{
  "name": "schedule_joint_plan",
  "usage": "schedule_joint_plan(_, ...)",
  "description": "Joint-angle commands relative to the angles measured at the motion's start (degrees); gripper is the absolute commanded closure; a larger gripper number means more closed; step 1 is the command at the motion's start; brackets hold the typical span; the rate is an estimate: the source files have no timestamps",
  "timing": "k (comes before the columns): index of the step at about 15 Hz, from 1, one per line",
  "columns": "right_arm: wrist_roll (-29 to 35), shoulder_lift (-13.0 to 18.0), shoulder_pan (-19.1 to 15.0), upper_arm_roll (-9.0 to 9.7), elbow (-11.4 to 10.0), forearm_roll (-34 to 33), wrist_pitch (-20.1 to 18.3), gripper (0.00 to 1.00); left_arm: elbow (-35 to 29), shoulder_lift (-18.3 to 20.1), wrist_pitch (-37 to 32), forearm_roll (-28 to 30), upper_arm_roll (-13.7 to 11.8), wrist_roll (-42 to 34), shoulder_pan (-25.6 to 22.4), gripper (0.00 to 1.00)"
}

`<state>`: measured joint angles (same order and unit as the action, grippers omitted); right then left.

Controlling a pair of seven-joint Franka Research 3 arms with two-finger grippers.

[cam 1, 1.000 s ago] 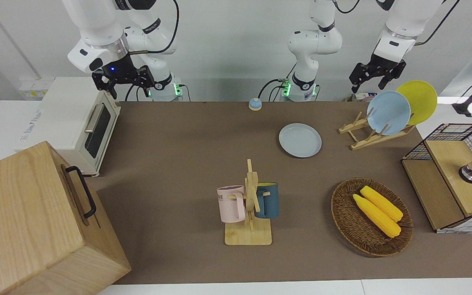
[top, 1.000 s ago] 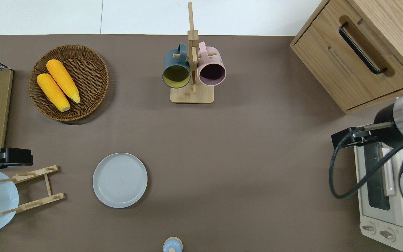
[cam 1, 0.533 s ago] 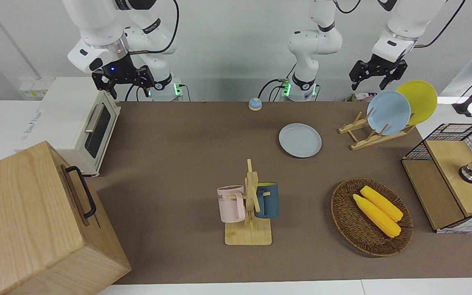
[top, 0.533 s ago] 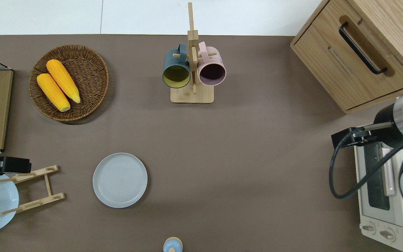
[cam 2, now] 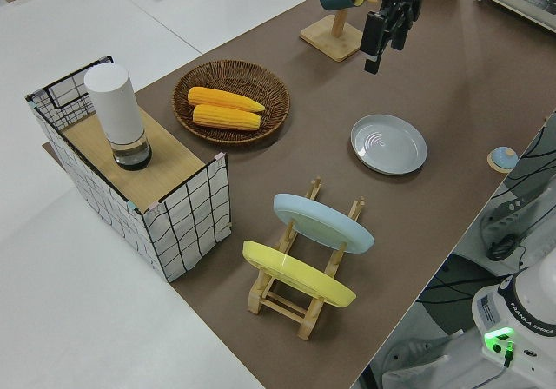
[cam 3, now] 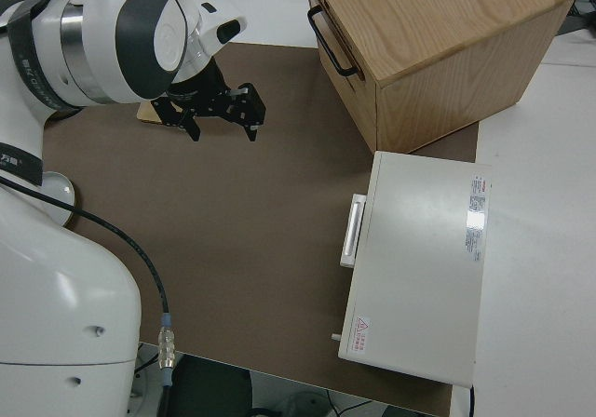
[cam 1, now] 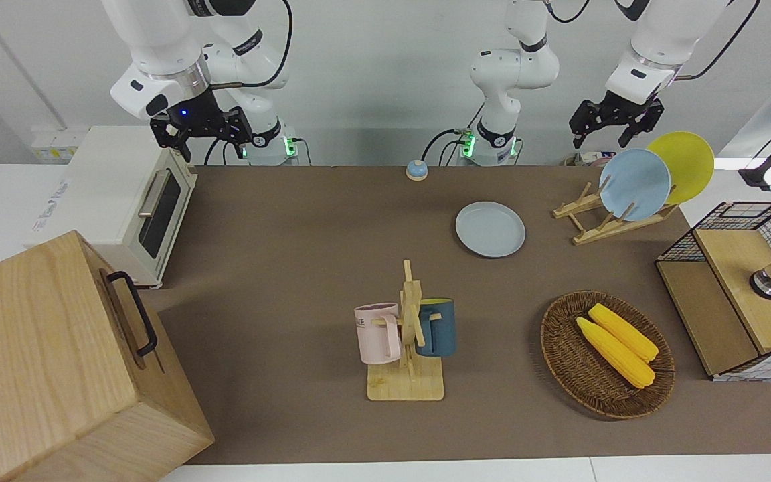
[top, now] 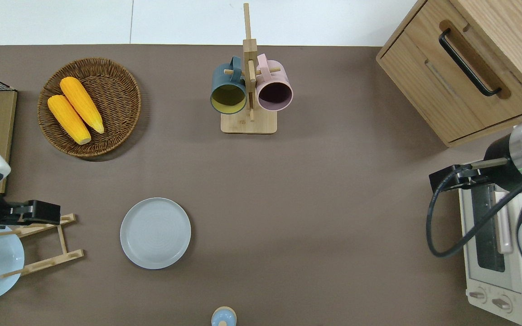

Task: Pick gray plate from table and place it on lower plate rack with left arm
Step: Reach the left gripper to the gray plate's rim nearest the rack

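The gray plate (cam 1: 490, 229) (top: 155, 233) (cam 2: 388, 144) lies flat on the brown table (cam 1: 292, 254), toward the left arm's end. Beside it, closer to that end, stands the lower plate rack (cam 1: 593, 234) (top: 48, 261), holding a light-blue plate (cam 1: 634, 184) and a yellow plate (cam 1: 683, 164). My left gripper (cam 1: 603, 137) (top: 45, 213) (cam 2: 382, 29) hangs open and empty in the air over the rack's farther rail, clear of the gray plate. My right gripper (cam 1: 205, 140) (cam 3: 223, 130) is parked, open and empty.
A mug tree (cam 1: 407, 335) with a pink and a blue cup stands mid-table, farther from the robots. A wicker basket (cam 1: 563, 361) holds two corn cobs. A wire shelf (cam 1: 740, 288), a toaster oven (cam 1: 124, 201), a wooden cabinet (cam 1: 57, 361) and a small bell (cam 1: 416, 170) ring the mat.
My left gripper has shifted from the table's end over the rack, toward the gray plate, and its white wrist now shows in the overhead view. The right arm and all objects are unchanged.
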<state>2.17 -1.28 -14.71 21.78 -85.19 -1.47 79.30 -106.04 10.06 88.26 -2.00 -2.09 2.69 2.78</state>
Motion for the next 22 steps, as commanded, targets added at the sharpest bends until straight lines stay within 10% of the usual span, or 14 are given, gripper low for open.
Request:
schedule_joint_plan(1, 0.7, 0.1, -1.5, 1.34, 0.6, -0.4, -0.8, 0.017, -7.9, 1.4, 6.8, 0.8, -0.4, 1.4, 0.8, 0.00)
schedule_joint_plan(14, 0.7, 0.1, -1.5, 1.34, 0.6, -0.4, -0.8, 0.017, -30.9, 0.3, 28.8, 7.4, 0.3, 1.7, 0.9, 0.00)
schedule_joint_plan(22, 0.7, 0.1, -1.5, 1.34, 0.6, -0.4, -0.8, 0.017, -32.7, -5.1, 33.2, 7.9, 0.3, 2.5, 0.9, 0.01)
